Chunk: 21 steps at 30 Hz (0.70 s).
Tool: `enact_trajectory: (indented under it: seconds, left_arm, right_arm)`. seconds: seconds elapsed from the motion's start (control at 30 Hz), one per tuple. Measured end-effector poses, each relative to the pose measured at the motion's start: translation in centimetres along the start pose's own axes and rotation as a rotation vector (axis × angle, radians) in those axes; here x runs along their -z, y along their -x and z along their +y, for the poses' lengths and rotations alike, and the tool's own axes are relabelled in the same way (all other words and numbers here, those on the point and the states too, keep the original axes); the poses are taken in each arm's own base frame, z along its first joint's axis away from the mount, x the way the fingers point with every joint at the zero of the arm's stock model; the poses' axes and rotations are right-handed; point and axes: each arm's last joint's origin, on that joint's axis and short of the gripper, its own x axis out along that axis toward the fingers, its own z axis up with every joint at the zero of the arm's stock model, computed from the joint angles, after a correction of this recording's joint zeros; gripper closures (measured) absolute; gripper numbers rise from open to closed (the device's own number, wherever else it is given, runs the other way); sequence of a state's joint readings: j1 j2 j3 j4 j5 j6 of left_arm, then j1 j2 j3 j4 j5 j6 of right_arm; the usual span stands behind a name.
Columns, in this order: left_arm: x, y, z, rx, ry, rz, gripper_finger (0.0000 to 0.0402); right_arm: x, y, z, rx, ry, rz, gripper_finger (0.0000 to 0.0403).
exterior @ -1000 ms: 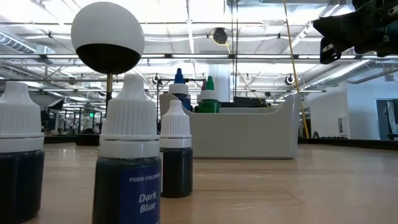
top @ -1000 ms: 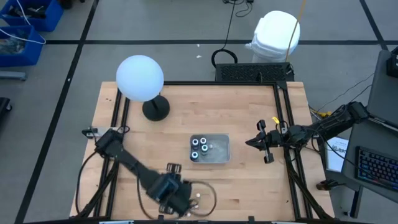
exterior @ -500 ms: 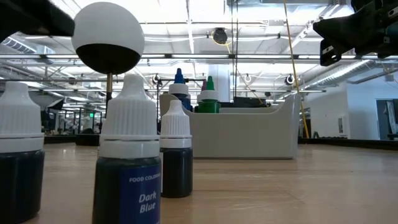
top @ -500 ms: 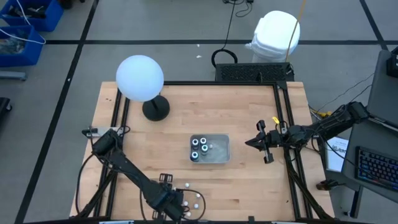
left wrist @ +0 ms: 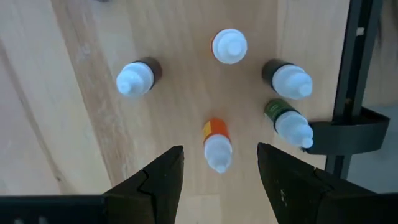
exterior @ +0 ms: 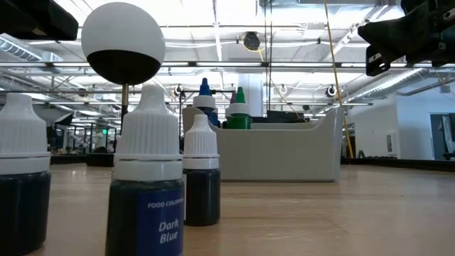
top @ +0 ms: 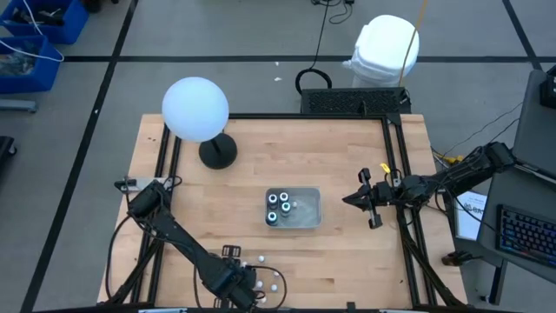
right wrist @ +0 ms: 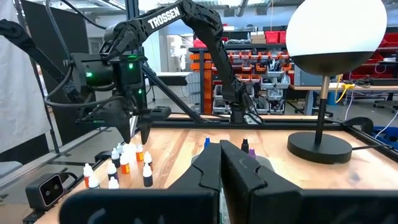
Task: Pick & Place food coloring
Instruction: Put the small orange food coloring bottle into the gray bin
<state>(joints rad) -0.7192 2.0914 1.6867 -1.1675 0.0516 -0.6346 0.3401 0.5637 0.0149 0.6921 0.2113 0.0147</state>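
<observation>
Several small food coloring bottles (left wrist: 229, 46) stand upright on their bases on the wooden table near its near edge; they also show in the high view (top: 261, 261) and close up in the low view (exterior: 146, 185). My left gripper (left wrist: 219, 149) hovers above them, open and pointing down. Its fingers stand on either side of an orange-labelled bottle (left wrist: 215, 140) without touching it. Bigger bottles with blue, green, purple and black tops (top: 273, 202) stand in the clear tray (top: 308, 209) at the table's middle. My right gripper (top: 352, 198) waits shut, right of the tray, above the table.
A white globe lamp (top: 195, 109) stands on a dark base (top: 217, 152) at the far left. Black frame rails run along the table's left and right edges (top: 398, 174). A rail bracket (left wrist: 348, 134) lies close to the bottle group. Bare wood shows between tray and bottles.
My left gripper has come down over the group of small bottles and gone a little toward the table's near edge; its dark body now shows at the low view's upper left. The bottles have stayed in place.
</observation>
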Motion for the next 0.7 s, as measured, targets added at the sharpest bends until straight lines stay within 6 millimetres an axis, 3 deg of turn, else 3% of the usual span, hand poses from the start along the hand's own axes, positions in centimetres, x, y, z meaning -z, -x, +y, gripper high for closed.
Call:
enact_trajectory:
  seconds: [0.43, 0.7]
  left_arm:
    - [1.0, -2.6, 0.0, 0.005, 0.027, 0.038, 0.0192]
    - [1.0, -2.7, 0.1, 0.004, 0.03, 0.038, 0.0193]
  right_arm:
    - [0.0, 0.0, 0.0, 0.0, 0.0, 0.002, 0.0403]
    - [0.0, 0.0, 0.0, 0.0, 0.0, 0.001, 0.0403]
